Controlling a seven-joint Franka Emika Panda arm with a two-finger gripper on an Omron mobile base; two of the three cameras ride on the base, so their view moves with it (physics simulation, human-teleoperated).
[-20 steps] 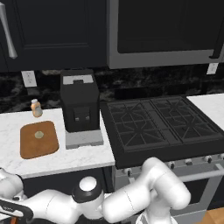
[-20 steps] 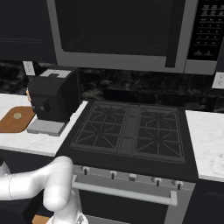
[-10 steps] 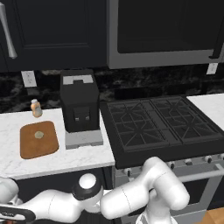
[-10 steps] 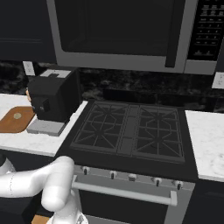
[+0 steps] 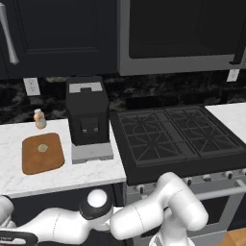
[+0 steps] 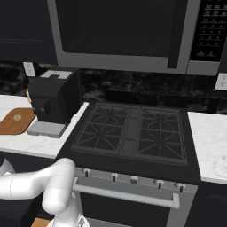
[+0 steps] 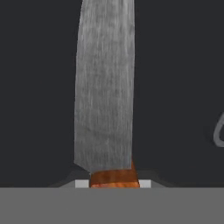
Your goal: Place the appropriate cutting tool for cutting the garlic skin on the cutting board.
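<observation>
Knife in tool, board up on worktop

Knife (image 7: pixel 105 96) sits pinched in the tool, orange handle at the fingertips, blade pointing straight away. Arm hangs low below the worktop (image 5: pixel 62 175); cutting board (image 5: pixel 42 158) with garlic (image 5: pixel 43 148) lies above, left of the coffee machine (image 5: pixel 87 115).

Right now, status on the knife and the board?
Knife close before the hand camera, grip unclear. Garlic on cutting board. Coffee machine beside the board.
</observation>
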